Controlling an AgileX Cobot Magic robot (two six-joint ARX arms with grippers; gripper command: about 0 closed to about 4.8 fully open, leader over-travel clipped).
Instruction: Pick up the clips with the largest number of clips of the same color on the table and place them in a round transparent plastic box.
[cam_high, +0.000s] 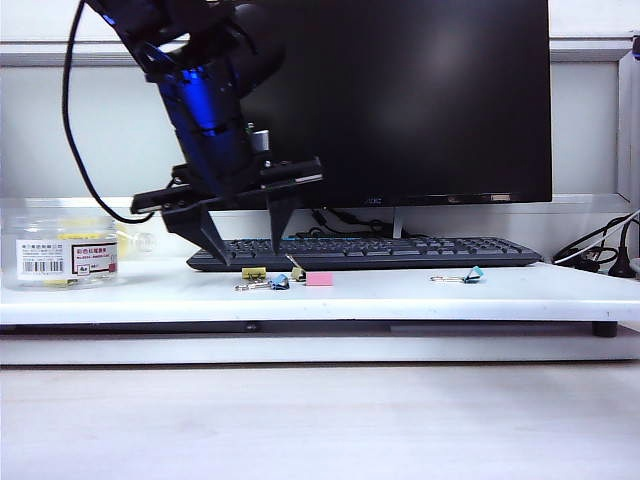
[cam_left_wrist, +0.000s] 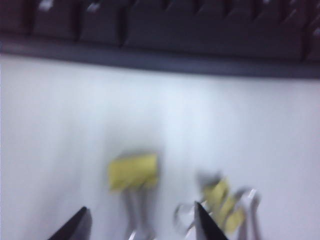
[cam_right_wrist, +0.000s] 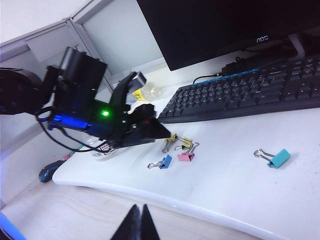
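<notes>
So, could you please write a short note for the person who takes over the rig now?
Left gripper: open, empty, hanging just above the yellow clips in front of the keyboard.
Right gripper: shut, empty, parked away from the work.
Box: at the desk's left end; something yellow seems to be inside, unclear what.
On the desk: two yellow clips, one pink, one blue, one teal.
Done: none lifted now.
Left: grasp each yellow clip and drop it in the box.
</notes>
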